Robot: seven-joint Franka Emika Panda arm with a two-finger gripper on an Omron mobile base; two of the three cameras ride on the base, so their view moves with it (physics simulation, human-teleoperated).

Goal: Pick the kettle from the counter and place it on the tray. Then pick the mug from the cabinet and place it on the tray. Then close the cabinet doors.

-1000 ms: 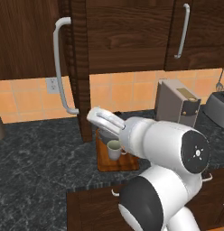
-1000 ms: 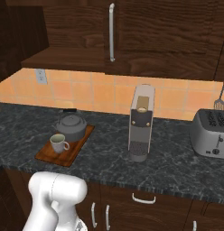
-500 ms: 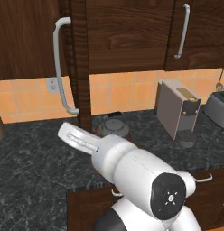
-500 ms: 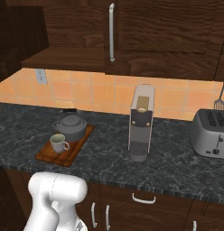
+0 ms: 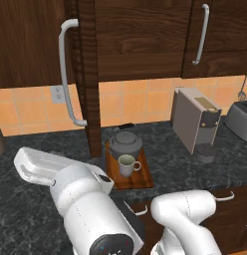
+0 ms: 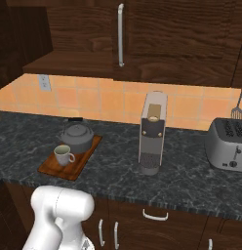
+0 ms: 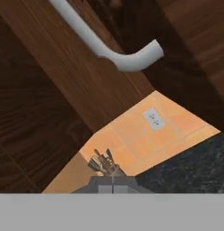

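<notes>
My arm (image 5: 70, 189) has swung from the tray (image 5: 140, 179) toward 9 o'clock. Kettle (image 5: 125, 144) and mug (image 5: 127, 165) sit on it. My claw (image 7: 112, 180) is together, fingertips barely showing; door handle (image 7: 105, 47) at 12 o'clock.

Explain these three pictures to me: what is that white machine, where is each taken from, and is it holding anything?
The white machine is a robot arm on a base that drives, in a computer-drawn kitchen. Two pictures come from cameras on that base, behind the arm to its left and right. The third comes from a camera on its hand, looking up at a cabinet door and its grey handle. On the dark counter lies a wooden tray carrying a kettle and a mug. Beside it stand a coffee machine and a toaster. The jaws are shut on nothing.
</notes>
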